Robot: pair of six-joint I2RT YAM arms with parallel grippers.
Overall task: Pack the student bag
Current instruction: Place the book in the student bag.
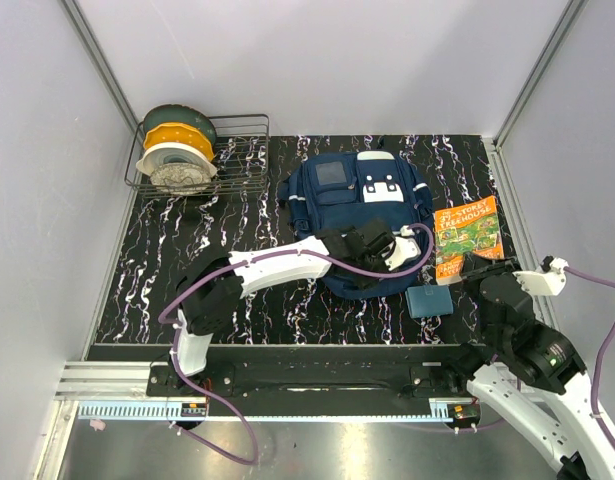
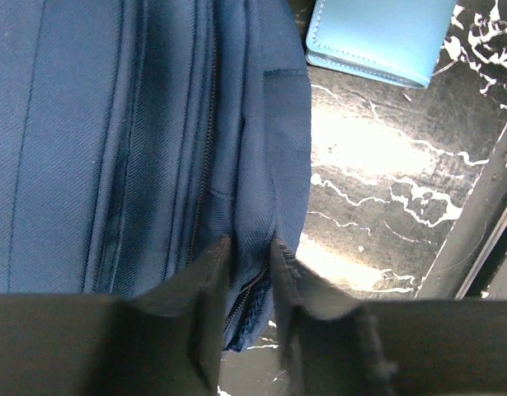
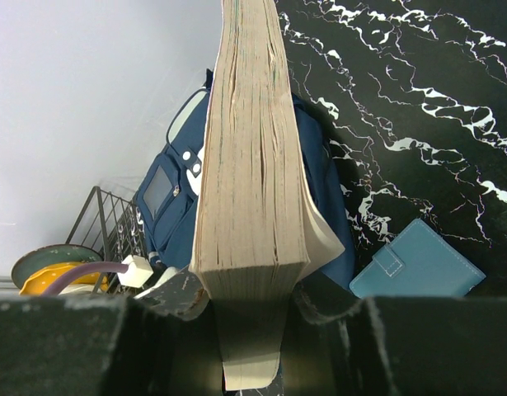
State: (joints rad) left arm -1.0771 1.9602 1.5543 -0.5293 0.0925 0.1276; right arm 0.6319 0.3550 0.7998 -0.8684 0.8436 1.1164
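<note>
The bag (image 1: 355,205) lies flat at the middle of the bench (image 1: 237,220), patches up, its near edge toward the arms. Your left arm (image 1: 277,265) reaches across to that near right corner. In the left wrist view its jaws stand narrow, pinching a fold of the bag's fabric (image 2: 154,124) right beside the zip (image 2: 205,148).

Just right of the bag, your right jaws are clamped on the book (image 1: 467,232). The right wrist view shows it edge-on (image 3: 249,165), pages toward the camera and the bag (image 3: 166,202) behind it.

I judge this to be the opening step: one arm holds the bag by its edge while the other has the first thing ready to go in. Next, the left arm needs to lift or pull its fold so a mouth shows. The right arm then has to turn the book and bring it in narrow edge first.

You cannot see any opening from here. The zip looks shut along the stretch in view, though the fabric is dark and close, so I would not swear to it. The left arm covers the corner in the top view. Whether the book's far end rests on the bench is not clear.

The pouch (image 1: 432,300) sits near the bag's corner, close to the book's path. The rack (image 1: 202,150) stands well apart.
</note>
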